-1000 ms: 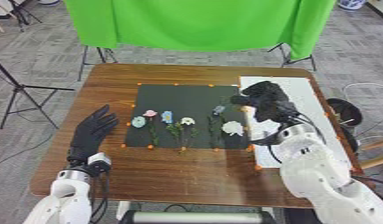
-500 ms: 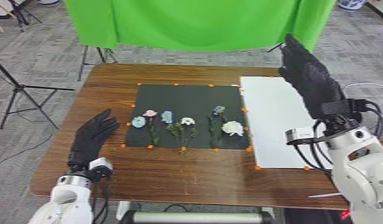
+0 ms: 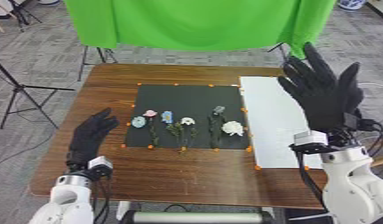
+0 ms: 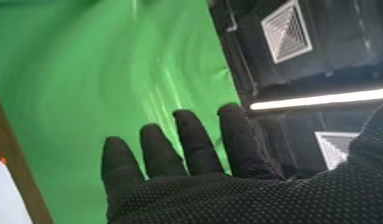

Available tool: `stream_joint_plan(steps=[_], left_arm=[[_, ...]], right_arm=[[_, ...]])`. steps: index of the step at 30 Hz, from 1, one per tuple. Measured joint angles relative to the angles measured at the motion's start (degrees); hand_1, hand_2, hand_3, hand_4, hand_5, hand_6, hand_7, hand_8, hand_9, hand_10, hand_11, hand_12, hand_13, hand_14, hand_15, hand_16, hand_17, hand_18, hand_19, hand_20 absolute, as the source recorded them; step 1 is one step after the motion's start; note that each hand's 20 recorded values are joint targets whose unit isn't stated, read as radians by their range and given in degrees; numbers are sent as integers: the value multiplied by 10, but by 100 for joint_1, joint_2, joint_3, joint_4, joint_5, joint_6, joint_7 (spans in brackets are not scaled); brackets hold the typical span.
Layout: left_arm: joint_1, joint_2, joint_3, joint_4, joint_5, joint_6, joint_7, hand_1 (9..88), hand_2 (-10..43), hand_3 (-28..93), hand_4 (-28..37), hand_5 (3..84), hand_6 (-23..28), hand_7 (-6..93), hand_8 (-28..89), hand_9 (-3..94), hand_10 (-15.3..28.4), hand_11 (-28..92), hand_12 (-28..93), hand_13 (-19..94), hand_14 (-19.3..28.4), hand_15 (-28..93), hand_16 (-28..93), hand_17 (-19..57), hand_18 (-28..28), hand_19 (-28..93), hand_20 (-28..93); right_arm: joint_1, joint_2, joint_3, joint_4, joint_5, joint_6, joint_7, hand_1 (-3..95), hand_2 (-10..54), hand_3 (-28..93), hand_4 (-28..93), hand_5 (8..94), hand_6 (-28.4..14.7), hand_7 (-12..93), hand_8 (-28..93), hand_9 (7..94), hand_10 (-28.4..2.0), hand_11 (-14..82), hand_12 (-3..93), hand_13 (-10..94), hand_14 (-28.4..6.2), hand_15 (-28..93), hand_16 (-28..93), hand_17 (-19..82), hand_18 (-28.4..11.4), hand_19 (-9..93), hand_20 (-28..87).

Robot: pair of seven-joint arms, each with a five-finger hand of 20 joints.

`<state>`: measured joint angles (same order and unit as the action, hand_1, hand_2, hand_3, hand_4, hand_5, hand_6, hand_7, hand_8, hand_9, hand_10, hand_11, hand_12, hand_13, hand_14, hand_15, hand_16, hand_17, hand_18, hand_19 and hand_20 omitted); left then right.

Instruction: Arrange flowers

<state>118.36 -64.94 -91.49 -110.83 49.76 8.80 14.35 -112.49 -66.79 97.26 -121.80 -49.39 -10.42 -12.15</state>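
Flowers (image 3: 167,116) laid side by side on black mat (image 3: 183,95), centre of frame; large white bloom (image 3: 233,128) rightmost. Right hand (image 3: 328,107), frame right: fingers spread, released. Left hand (image 3: 86,137), frame left: fingers partly curled, released.

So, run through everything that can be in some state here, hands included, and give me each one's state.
Right hand: open, raised
Left hand: partly curled
Pink flower: lying flat
Small white flower: lying flat
Large white flower: lying flat
Black sheet: spread out, bearing flowers
White sheet: spread out
Green cloth: hanging
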Motion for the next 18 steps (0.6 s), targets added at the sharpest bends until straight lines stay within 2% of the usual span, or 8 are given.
stream_joint_plan(steps=[4, 7, 8, 9, 13, 14, 16, 18], left_arm=[[24, 0, -104, -181, 253, 112, 30, 453, 31, 634, -246, 517, -16, 162, -87, 496, 121, 206, 106, 403, 143, 183, -21, 98, 68, 26, 176], [33, -1, -159, -329, 376, 164, 1, 512, 29, 605, -223, 503, -20, 197, -50, 493, 111, 212, 99, 399, 132, 182, -28, 100, 63, 25, 178], [31, -6, -174, -360, 484, 164, -31, 532, 12, 605, -212, 497, -24, 204, -61, 486, 107, 212, 97, 393, 125, 177, -29, 99, 61, 24, 178], [27, -12, -192, -377, 663, 155, -63, 537, -7, 608, -193, 486, -29, 215, -104, 476, 103, 213, 94, 388, 122, 174, -26, 94, 61, 23, 177], [27, -45, -312, -383, 1739, -114, -104, 525, -37, 610, -182, 425, -41, 230, -122, 460, 98, 214, 97, 370, 133, 182, -12, 71, 93, 37, 182], [28, -46, -330, -384, 1876, -195, -104, 520, -40, 609, -181, 421, -40, 230, -123, 459, 98, 215, 97, 369, 133, 184, -9, 69, 96, 42, 183], [31, -46, -336, -393, 1869, -245, -94, 506, -47, 613, -178, 419, -38, 228, -124, 458, 99, 215, 98, 369, 136, 188, -6, 66, 99, 46, 181], [35, -43, -337, -413, 1661, -241, -75, 494, -50, 618, -176, 422, -35, 224, -123, 458, 101, 215, 99, 368, 139, 192, -4, 65, 100, 48, 180]], right_arm=[[-7, -48, 183, 45, -266, -606, 370, 2, -12, 745, -201, 379, -13, 44, -58, 337, -144, 26, 96, 217, -160, 7, 141, 85, -175, 57, 173], [-5, -35, 217, 83, -286, -901, 566, 17, -15, 753, -192, 388, -9, 52, -58, 346, -147, 29, 99, 229, -164, 19, 142, 94, -177, 58, 174], [-8, -25, 207, 86, -269, -893, 570, 20, -16, 755, -189, 390, -9, 55, -59, 347, -147, 29, 99, 231, -164, 21, 142, 96, -177, 58, 175], [-11, -13, 192, 87, -246, -860, 566, 23, -17, 756, -188, 392, -9, 57, -60, 349, -147, 30, 100, 234, -164, 24, 142, 96, -178, 58, 176], [-26, 17, 164, 88, -208, -740, 510, 28, -23, 760, -185, 399, -9, 63, -63, 359, -146, 34, 105, 248, -164, 36, 142, 102, -179, 60, 179], [-31, 25, 164, 90, -207, -735, 495, 29, -23, 760, -185, 400, -9, 64, -63, 363, -146, 35, 106, 252, -165, 40, 143, 104, -178, 59, 180], [-44, 40, 164, 92, -199, -735, 476, 29, -24, 761, -185, 404, -9, 66, -64, 365, -146, 35, 108, 255, -165, 44, 142, 107, -178, 59, 182], [-70, 55, 167, 92, -169, -740, 476, 29, -24, 761, -184, 406, -10, 67, -65, 370, -146, 36, 110, 260, -166, 48, 141, 108, -178, 59, 183]])
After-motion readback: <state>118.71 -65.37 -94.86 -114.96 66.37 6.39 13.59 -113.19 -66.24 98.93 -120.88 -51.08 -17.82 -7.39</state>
